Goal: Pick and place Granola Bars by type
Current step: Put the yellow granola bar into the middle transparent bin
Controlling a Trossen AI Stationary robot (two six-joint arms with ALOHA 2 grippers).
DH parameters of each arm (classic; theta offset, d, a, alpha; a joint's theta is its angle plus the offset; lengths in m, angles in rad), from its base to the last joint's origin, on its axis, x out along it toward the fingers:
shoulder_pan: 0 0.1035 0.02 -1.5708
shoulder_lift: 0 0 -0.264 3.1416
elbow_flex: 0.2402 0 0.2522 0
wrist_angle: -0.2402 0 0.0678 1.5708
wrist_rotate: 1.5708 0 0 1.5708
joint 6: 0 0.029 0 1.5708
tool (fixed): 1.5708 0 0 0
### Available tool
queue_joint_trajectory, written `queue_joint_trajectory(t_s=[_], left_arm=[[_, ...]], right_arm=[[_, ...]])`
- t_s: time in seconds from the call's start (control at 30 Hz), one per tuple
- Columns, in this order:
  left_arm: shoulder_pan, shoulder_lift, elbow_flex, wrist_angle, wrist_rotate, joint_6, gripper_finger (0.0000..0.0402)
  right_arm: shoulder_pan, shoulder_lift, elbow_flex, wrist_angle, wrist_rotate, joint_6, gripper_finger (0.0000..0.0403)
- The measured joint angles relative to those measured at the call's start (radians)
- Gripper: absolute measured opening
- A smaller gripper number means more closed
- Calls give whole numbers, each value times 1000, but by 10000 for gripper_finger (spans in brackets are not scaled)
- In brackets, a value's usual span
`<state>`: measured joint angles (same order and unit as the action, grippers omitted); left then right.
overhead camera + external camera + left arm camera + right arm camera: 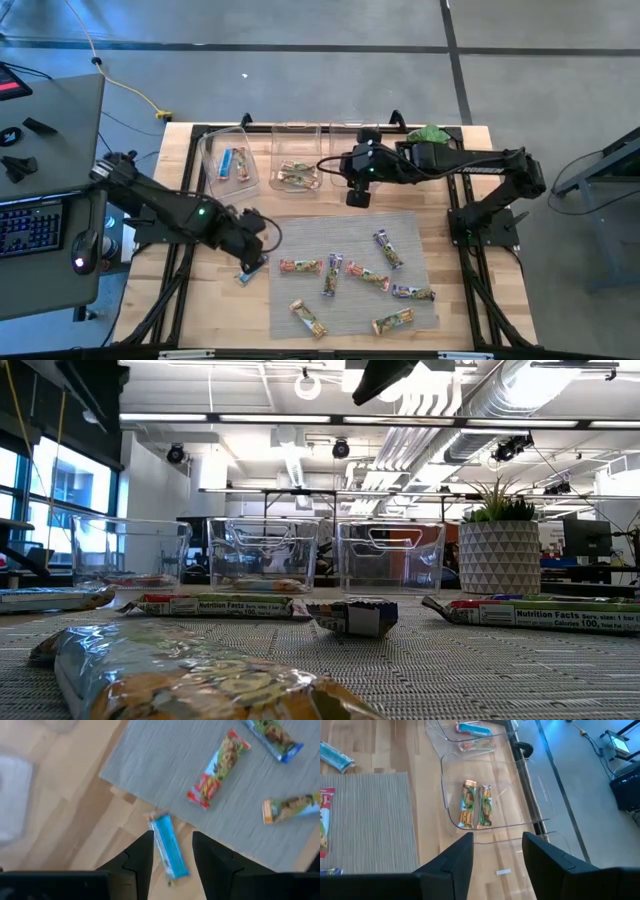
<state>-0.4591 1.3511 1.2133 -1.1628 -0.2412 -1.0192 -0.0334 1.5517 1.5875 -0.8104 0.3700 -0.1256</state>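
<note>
A blue Granola Bar (167, 847) lies flat on the bare wood (244, 277) just off the grey mat's (350, 235) left edge. My left gripper (172, 855) hovers over it, open, with one finger on each side of the bar (252, 262). Several more Granola Bars (355, 275) lie scattered on the mat. My right gripper (497, 852) is open and empty above the clear bins (358, 197) at the far side. The left bin (228, 158) holds a blue bar and a red one. The middle bin (475, 805) holds two green-orange bars.
A third clear bin (340, 130) stands under my right arm at the far edge. A potted plant (428, 133) is at the far right corner. A desk with a keyboard (30, 225) stands left of the table. The wood around the mat is bare but for the blue bar.
</note>
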Motion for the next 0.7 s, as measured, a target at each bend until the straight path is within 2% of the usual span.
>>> queue_joint_trajectory(t_s=[0.13, 0.27, 0.53, 0.7], left_arm=[[5, 32, 0, 16, -9, 11, 131], [14, 75, 0, -3, 44, -6, 131], [14, 148, 0, -53, 60, 6, 131], [13, 179, 0, -66, 132, -64, 136]], right_arm=[[0, 0, 0, 4, -10, -17, 154], [0, 0, 0, 4, -8, -15, 154], [0, 0, 0, 7, -9, -14, 154], [0, 0, 0, 8, -9, -14, 154]])
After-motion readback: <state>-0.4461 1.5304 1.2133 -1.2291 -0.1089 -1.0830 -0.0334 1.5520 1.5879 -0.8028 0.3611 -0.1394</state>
